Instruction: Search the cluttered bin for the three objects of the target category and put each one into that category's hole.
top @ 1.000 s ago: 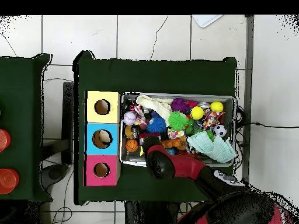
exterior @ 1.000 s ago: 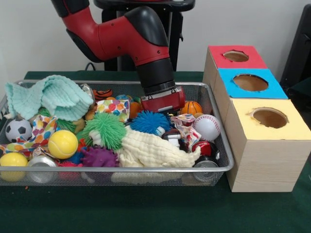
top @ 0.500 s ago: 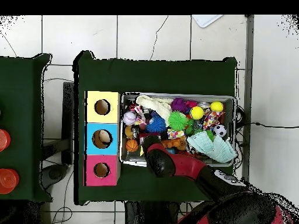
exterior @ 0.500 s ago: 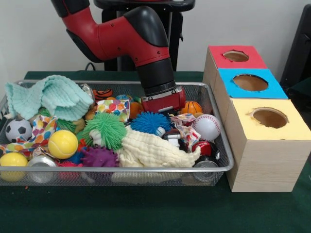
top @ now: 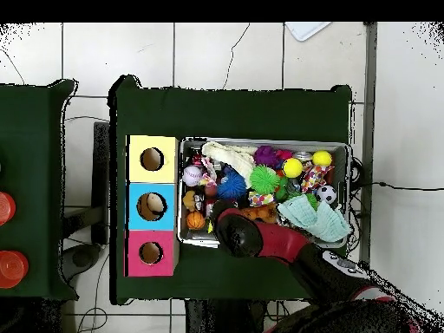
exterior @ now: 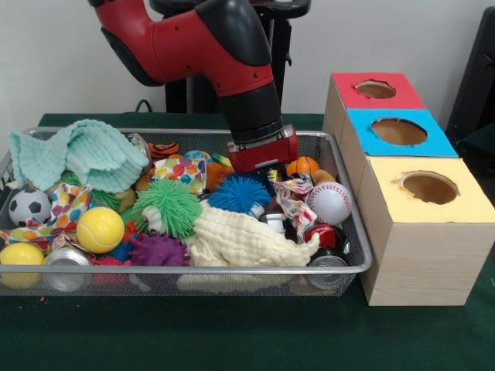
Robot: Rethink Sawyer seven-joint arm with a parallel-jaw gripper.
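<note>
A wire mesh bin (exterior: 186,270) holds a jumble of balls, cloths and cans. My gripper (exterior: 267,170) hangs over the bin's back middle, just above a blue spiky ball (exterior: 238,193) and left of a small basketball (exterior: 303,166). Its red housing blocks what lies beneath it. A baseball (exterior: 331,202) lies at the right end. Three boxes stand to the right, with a red hole (exterior: 375,89), a blue hole (exterior: 398,131) and a yellow hole (exterior: 429,187). From overhead the arm's wrist (top: 238,234) covers the bin's (top: 264,141) near edge.
A green spiky ball (exterior: 166,205), yellow ball (exterior: 99,229), soccer ball (exterior: 29,206), purple spiky ball (exterior: 157,250), cream cloth (exterior: 247,239), mint cloth (exterior: 77,151) and patterned cloths crowd the bin. Cans (exterior: 329,263) lie at the front corners.
The gripper has lifted a little out of the clutter and edged toward the bin's back side. The objects around it have hardly shifted.
</note>
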